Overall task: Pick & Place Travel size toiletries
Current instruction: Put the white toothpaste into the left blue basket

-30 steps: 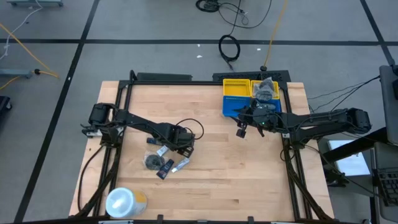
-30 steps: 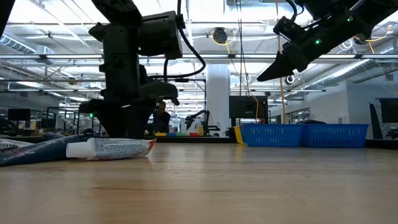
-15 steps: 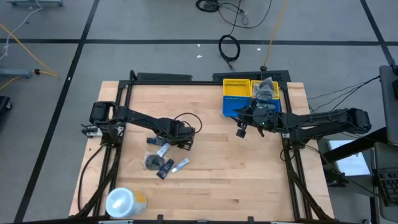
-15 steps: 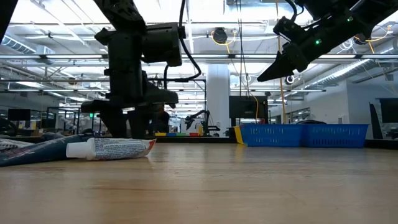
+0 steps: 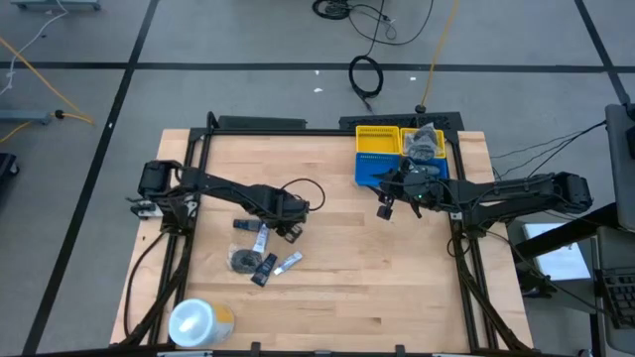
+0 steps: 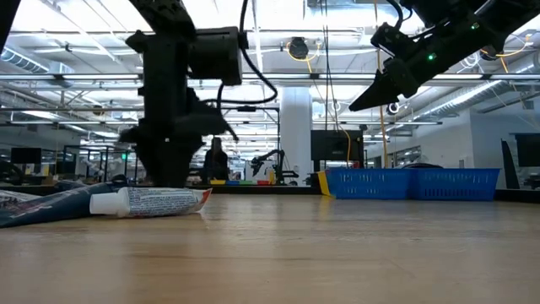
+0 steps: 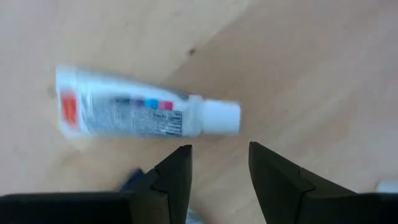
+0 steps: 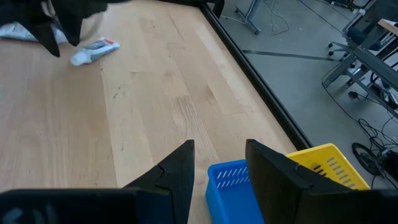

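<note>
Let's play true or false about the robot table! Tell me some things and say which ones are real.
1. The left end effector is open above a small white tube. True.
2. The right end effector grips a tube. False: it holds nothing.
3. A blue basket sits next to a yellow basket. True.
4. The big white-and-yellow roll lies in a basket. False: it rests on the table near the edge.

Wooden table [image 5: 337, 258]: toiletries [image 5: 260, 253], white-yellow roll [image 5: 198, 320], blue-yellow bins [image 5: 382, 149].
</note>
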You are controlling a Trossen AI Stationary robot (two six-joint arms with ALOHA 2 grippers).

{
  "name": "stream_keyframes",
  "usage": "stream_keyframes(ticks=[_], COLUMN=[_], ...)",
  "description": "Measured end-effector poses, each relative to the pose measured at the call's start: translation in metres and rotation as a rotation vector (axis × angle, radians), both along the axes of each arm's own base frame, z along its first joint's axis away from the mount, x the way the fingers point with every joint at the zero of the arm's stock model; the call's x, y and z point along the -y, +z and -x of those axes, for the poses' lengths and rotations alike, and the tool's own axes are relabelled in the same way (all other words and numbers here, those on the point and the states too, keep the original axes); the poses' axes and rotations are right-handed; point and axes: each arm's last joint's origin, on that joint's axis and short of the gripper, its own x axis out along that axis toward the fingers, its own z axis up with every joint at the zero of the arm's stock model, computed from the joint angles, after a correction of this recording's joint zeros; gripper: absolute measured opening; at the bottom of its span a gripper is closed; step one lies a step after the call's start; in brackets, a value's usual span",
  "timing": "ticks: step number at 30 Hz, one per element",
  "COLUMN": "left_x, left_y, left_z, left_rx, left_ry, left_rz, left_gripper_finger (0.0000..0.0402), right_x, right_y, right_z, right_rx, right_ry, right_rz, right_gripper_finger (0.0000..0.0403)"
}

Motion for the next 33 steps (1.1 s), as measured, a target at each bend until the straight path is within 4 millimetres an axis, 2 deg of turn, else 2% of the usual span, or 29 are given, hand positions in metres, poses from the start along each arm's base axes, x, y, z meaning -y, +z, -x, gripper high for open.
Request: stream_keyframes(ticks=[3, 9, 17, 25, 33], left_x=[-0.001, -0.005, -0.005, -0.006, -0.016], left_y=[0.007, 0.019, 0.019, 0.015, 0.010], left_z=[0.001, 0.003, 0.001, -0.009, -0.008], left_rx=[0.005, 0.005, -0.006, 0.053, 0.036], left_ry=[-0.192, -0.445, -0.697, -0.831, -0.833], left_rz=[-0.059, -0.217, -0.242, -0.244, -0.204], left_gripper_finger=[0.0157, 0.0157, 0.0157, 0.0157, 0.0157], right_x=[0.000, 0.000, 0.000, 0.000, 0.000], right_y=[0.000, 0.000, 0.000, 0.000, 0.000], right_z=[0.000, 0.000, 0.000, 0.000, 0.000], right_rx=[0.001, 0.002, 0.001, 0.002, 0.002], right_ry=[0.000, 0.000, 0.000, 0.000, 0.000], right_rz=[0.000, 0.000, 0.000, 0.000, 0.000], right_gripper_finger=[0.0134, 0.0134, 0.0134, 0.0134, 0.0134])
